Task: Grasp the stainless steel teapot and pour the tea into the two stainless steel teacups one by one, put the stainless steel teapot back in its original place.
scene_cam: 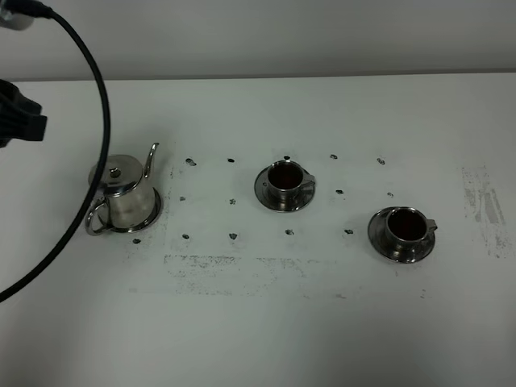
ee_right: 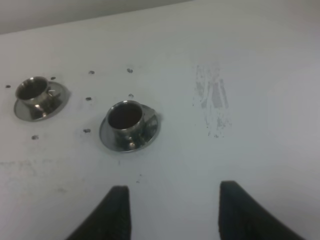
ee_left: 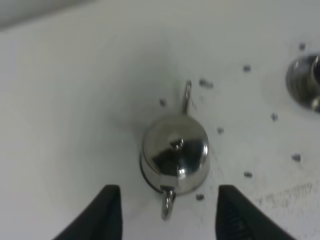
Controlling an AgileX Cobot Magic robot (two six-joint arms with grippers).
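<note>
The stainless steel teapot (scene_cam: 125, 196) sits upright on its round saucer (scene_cam: 149, 219) at the left side of the white table (scene_cam: 266, 322), lid on, thin spout aimed toward the far edge, loop handle turned toward the near-left. From the left wrist view the teapot (ee_left: 175, 152) lies straight ahead of the left gripper (ee_left: 167, 212), which hangs above it with its two dark fingers (ee_left: 107, 212) part open; the loop handle sits in line with the gap between them, nothing gripped, no contact that I can see. In the high view only a dark piece of the left arm (scene_cam: 20, 113) and its black cable (scene_cam: 93, 121) show at the far left, the cable crossing in front of the pot's left side.

Moving out to the right: the middle teacup (scene_cam: 286, 182) on its saucer, dark brown tea (scene_cam: 284, 174) inside, well apart from the teapot. Further right and nearer, the second teacup (scene_cam: 405, 229), also holding dark liquid. Small dark marks dot the table between pot and cups; nothing stands between them.

The right gripper (ee_right: 172, 212) hovers over bare table, fingers part open and empty, with the nearer cup (ee_right: 125, 120) ahead of it and the other cup (ee_right: 34, 92) beyond, off to one side.
</note>
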